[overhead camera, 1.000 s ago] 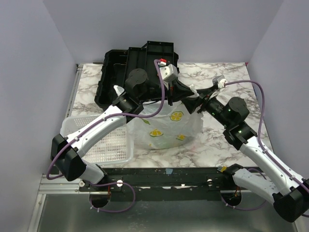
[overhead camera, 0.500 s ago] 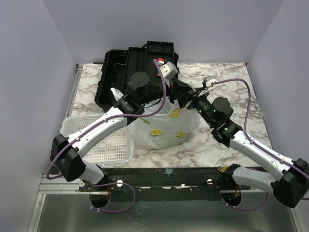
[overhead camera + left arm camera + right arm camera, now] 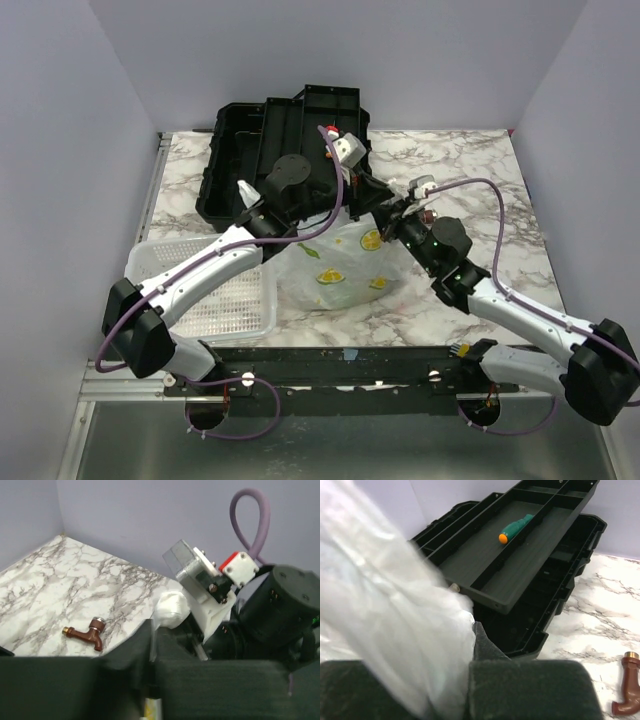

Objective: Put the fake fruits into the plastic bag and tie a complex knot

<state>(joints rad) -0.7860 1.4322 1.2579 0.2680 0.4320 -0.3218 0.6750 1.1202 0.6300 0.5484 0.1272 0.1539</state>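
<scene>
The plastic bag (image 3: 345, 262), white with yellow-green lemon prints, stands mid-table with its top drawn up to a neck. My left gripper (image 3: 371, 198) reaches over that neck from the left and is shut on a thin strip of bag handle (image 3: 152, 647). From the right, my right gripper (image 3: 389, 213) meets it and is shut on bunched white bag plastic (image 3: 390, 615), which fills the left of the right wrist view. A white wad of handle (image 3: 172, 610) sits by the right wrist. The fake fruits are hidden inside the bag. No finished knot shows.
An open black toolbox (image 3: 285, 150) lies behind the bag, with a green-handled screwdriver (image 3: 517, 528) in its tray. A white perforated basket (image 3: 225, 300) sits at the front left under my left arm. A small brown tap (image 3: 85, 632) lies on the marble behind the grippers.
My right arm has swung left and in toward the bag's neck and its jaws have closed on the plastic. The bag's top is pulled narrower. The left gripper has barely moved.
</scene>
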